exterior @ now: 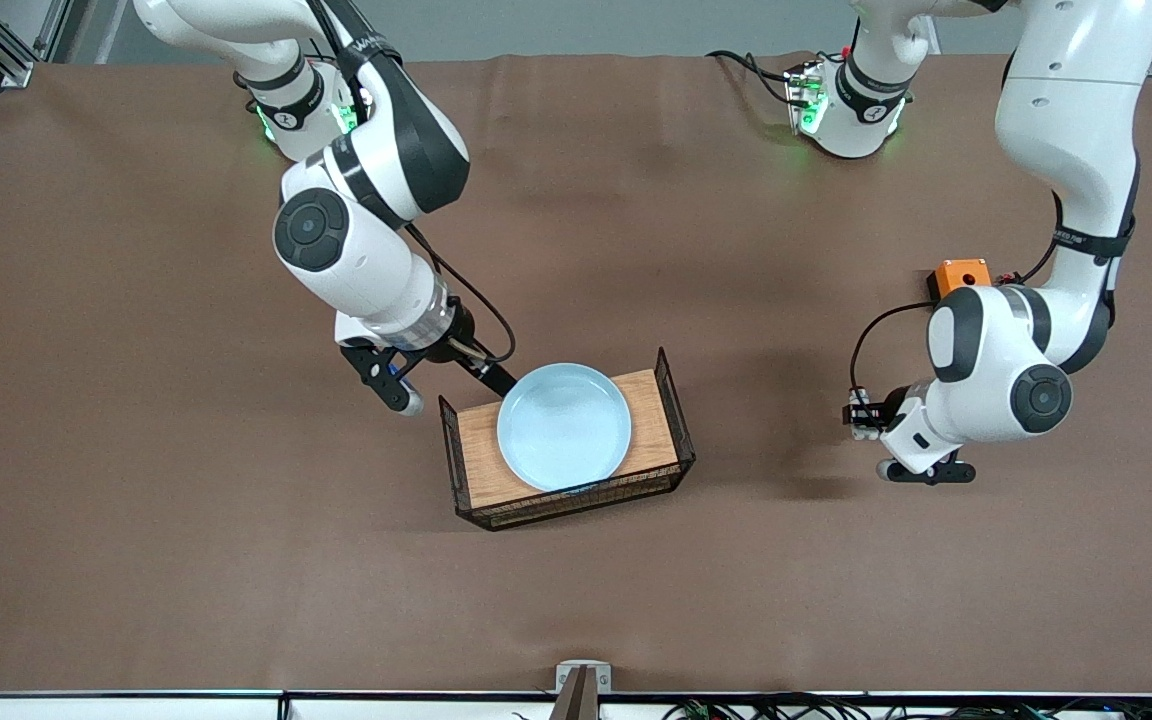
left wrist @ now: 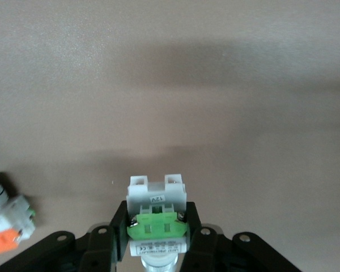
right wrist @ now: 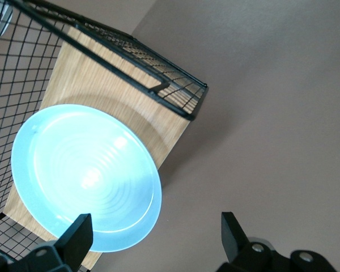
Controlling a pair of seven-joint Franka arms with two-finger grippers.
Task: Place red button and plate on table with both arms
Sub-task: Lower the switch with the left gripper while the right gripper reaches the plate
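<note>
Right gripper (right wrist: 153, 238): jaws spread wide and empty, poised high over the rim of the plate (exterior: 564, 426) at the tray's end toward the right arm; one finger sits above the rim, the other above bare desk beside the tray.
Plate: pale blue, lying flat on the wooden floor of the wire-ended tray (exterior: 658, 432), directly below and ahead of the right gripper, not yet lifted.
Desk (exterior: 136, 500): brown sheet, bare around the tray on the side where the right gripper hangs.
Left gripper (left wrist: 157, 235): jaws drawn in tight on the red button (left wrist: 157, 212), a grey-white switch piece with a green band, held low over the desk near the left arm's end.
Other switch piece (left wrist: 8, 224): orange-tipped, lying on the desk just beside the left gripper, apart from it.
Orange box (exterior: 961, 275): on the desk by the left arm's forearm.
Step in hand: judged, the button is at set-down and the plate at the approach to its rim.
Next move: the left gripper likely needs to lower and let go; the right must drop so its fingers straddle the rim, pinch, then lift clear of the wire end.
</note>
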